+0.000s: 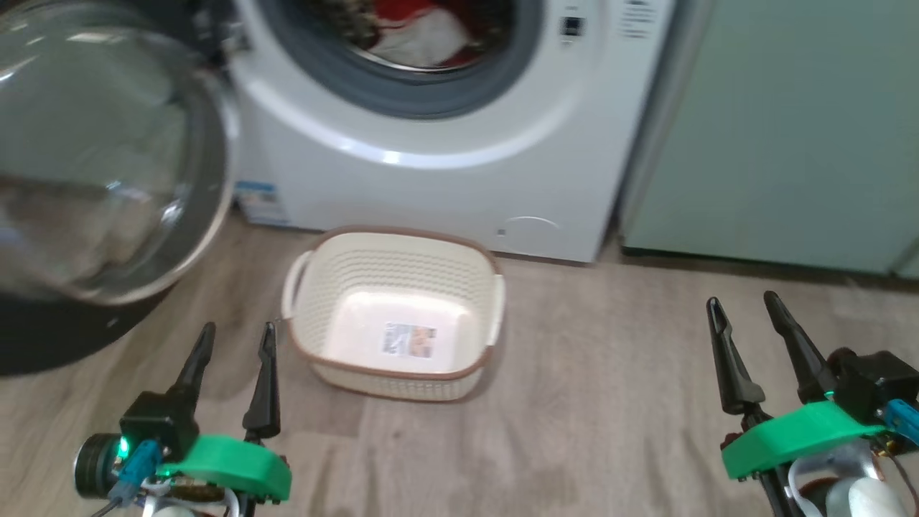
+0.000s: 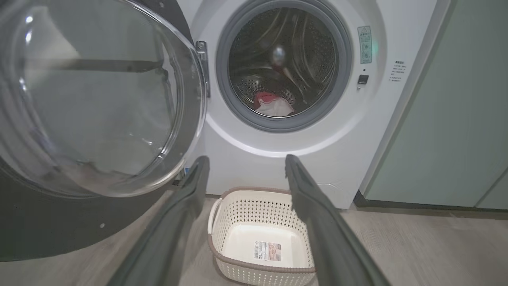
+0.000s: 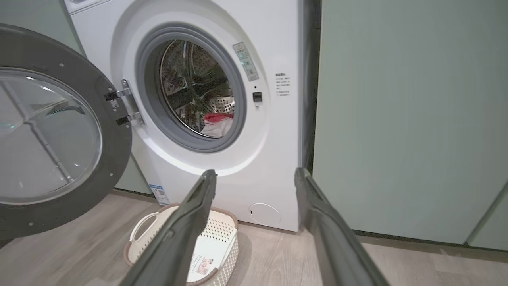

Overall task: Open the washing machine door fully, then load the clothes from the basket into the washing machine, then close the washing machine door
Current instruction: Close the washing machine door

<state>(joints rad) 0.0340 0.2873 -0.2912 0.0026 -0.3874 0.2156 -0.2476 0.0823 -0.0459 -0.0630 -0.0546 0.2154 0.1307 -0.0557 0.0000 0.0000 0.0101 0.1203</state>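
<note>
The washing machine (image 1: 431,179) (image 2: 337,151) (image 3: 258,159) stands straight ahead with its door (image 1: 93,165) (image 2: 99,99) (image 3: 51,135) swung wide open to the left. Red and white clothes (image 1: 420,29) (image 2: 274,105) (image 3: 216,123) lie in the metal drum. The cream basket (image 1: 395,316) (image 2: 262,234) (image 3: 222,238) sits on the floor before the machine, holding nothing but a sticker on its bottom. My left gripper (image 1: 237,337) (image 2: 246,163) is open, low and just left of the basket. My right gripper (image 1: 743,305) (image 3: 256,174) is open, well to the basket's right. Both hold nothing.
Pale green cabinets (image 1: 775,129) (image 2: 456,119) (image 3: 397,119) adjoin the machine on its right. Wood-look floor (image 1: 610,402) stretches between basket and right gripper. The open door juts into the space above the left gripper.
</note>
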